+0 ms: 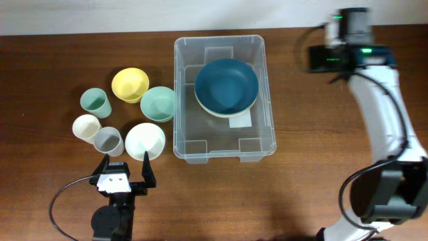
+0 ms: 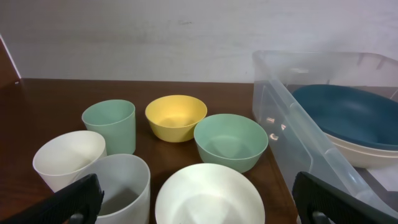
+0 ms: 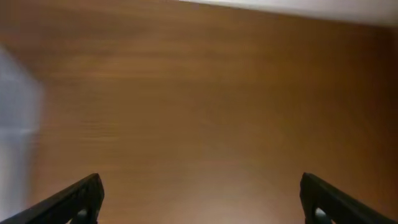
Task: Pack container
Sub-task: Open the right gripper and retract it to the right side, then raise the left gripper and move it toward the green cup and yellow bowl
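Clear plastic container standing upright on the brown wooden worktop, slightly right of centre in the overhead view. Inside it, toward the far end, a dark blue bowl sits nested in a cream bowl; a white label shows on the floor just beside them. To the left of the container, on the worktop: a mint-green bowl just beside its wall, a yellow bowl, a white bowl, a green cup, a cream cup and a grey cup. Left gripper near the front edge, facing the white bowl and the grey cup, jaws wide apart and empty. Right gripper over bare worktop to the right of the container, jaws apart, holding nothing.
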### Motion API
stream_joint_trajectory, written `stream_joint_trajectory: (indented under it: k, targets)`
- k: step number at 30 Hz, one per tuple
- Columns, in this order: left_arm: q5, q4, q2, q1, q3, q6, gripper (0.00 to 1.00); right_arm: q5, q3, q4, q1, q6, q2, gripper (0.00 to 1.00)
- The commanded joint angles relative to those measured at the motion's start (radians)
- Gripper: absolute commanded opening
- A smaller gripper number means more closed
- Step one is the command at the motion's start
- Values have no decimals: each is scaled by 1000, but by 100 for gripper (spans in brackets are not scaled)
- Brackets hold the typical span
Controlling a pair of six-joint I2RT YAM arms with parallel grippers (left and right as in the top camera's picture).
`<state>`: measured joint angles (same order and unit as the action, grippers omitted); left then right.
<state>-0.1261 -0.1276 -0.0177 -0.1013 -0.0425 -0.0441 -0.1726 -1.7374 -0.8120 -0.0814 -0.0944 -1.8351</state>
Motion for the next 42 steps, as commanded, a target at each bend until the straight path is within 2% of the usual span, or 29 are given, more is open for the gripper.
stream_joint_trajectory:
  k: [1,7,13,40,42]
  targets:
    - [11,3,0,6,9,19,100,-11,-15,-11,-127,89,25,99]
    - [11,3,0,6,9,19,99,3,-15,-12,-277,89,24,99]
    - [11,3,0,6,9,19,100,3,-15,-11,-340,88,24,99]
    - [10,7,0,6,9,19,100,3,-15,-11,-351,88,24,99]
    - [-62,43,0,6,9,60,99,3,-15,-11,-351,88,24,99]
